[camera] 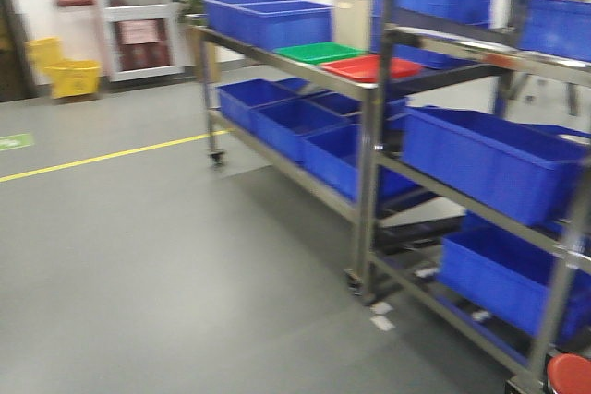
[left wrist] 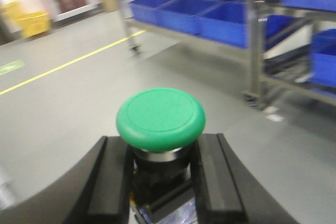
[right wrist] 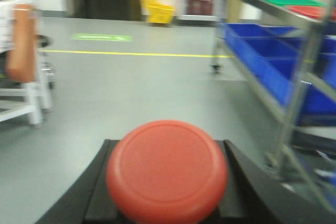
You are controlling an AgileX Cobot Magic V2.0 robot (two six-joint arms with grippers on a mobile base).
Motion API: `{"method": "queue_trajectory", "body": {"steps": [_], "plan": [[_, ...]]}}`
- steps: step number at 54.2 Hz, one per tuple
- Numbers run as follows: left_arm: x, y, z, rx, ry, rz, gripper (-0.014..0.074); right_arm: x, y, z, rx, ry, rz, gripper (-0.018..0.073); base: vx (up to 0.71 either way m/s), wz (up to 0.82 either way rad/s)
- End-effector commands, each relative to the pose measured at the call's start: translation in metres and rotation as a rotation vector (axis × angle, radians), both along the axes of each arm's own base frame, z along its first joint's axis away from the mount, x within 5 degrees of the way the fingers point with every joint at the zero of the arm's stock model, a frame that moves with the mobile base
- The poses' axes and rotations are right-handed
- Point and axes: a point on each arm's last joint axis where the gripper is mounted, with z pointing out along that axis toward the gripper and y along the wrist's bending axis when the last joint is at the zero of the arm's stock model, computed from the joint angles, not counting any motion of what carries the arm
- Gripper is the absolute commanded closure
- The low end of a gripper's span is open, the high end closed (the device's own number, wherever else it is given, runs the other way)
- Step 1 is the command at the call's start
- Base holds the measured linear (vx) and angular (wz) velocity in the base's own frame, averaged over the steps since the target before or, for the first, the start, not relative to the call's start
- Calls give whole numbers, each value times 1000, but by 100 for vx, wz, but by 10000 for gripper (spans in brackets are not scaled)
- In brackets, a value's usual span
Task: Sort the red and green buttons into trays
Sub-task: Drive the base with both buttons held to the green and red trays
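My left gripper (left wrist: 160,174) is shut on the green button (left wrist: 160,118), its black body clamped between the two black fingers, cap up. My right gripper (right wrist: 167,182) is shut on the red button (right wrist: 167,170), whose cap hides most of the fingers. A red cap edge (camera: 570,376) shows at the front view's bottom right corner. The green tray (camera: 319,53) and the red tray (camera: 369,68) lie side by side on the top shelf of a steel rack, well ahead of both grippers. Both trays also show in the right wrist view, green (right wrist: 286,0) and red (right wrist: 315,11).
The steel rack (camera: 365,191) on castors holds deep blue crates (camera: 268,20) on top and several more (camera: 489,159) on lower shelves. A cream tub (camera: 353,17) stands behind the trays. Grey floor with a yellow line (camera: 102,159) spreads left. A yellow mop bucket (camera: 63,69) stands far left.
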Motion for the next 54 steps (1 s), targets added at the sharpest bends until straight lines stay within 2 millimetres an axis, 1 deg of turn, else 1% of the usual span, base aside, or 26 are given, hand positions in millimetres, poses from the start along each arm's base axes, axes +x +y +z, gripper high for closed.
{"method": "queue_trajectory", "body": {"steps": [1, 13, 27, 41, 54], "plan": [[1, -4, 17, -29, -100, -33, 599, 1, 1, 12, 40, -38, 5, 557, -3, 83], [1, -3, 17, -29, -100, -33, 599, 1, 1, 12, 41, -38, 6, 557, 4, 74], [1, -3, 17, -28, -95, -31, 599, 1, 1, 12, 32, -38, 10, 557, 16, 44], [1, -3, 17, -28, -96, -31, 599, 1, 0, 12, 28, -37, 2, 557, 29, 25], [1, -3, 17, -28, -96, -31, 599, 1, 0, 12, 28, -36, 1, 557, 42, -1]]}}
